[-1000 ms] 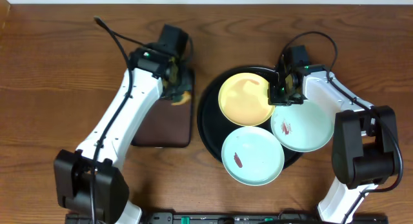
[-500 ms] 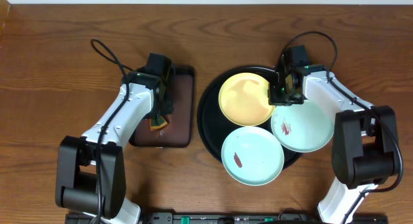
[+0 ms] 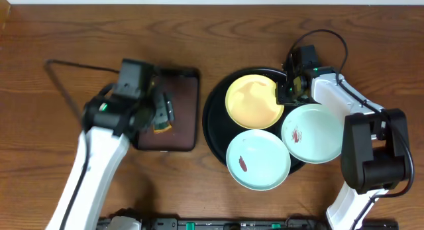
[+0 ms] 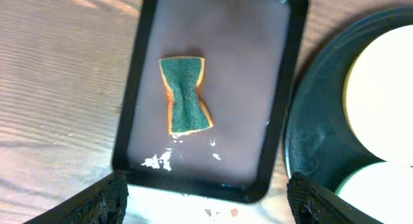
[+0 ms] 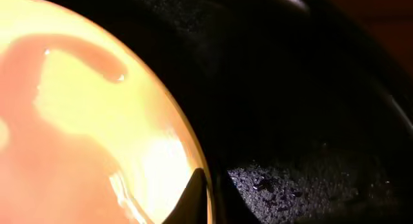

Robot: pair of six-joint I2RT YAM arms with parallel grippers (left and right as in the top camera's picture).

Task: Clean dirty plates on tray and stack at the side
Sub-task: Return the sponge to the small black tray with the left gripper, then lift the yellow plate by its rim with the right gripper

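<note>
3 plates crowd the tray. Right gripper pinches the yellow plate, probably steadying it; left gripper hangs spread above the sponge.

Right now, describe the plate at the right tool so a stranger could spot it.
Find the large round black tray, right of the rectangular brown tray. Of three plates on it, take the rear plate, at the right tool. It alone is pale yellow; both neighbours are mint-white with reddish smears.
</note>
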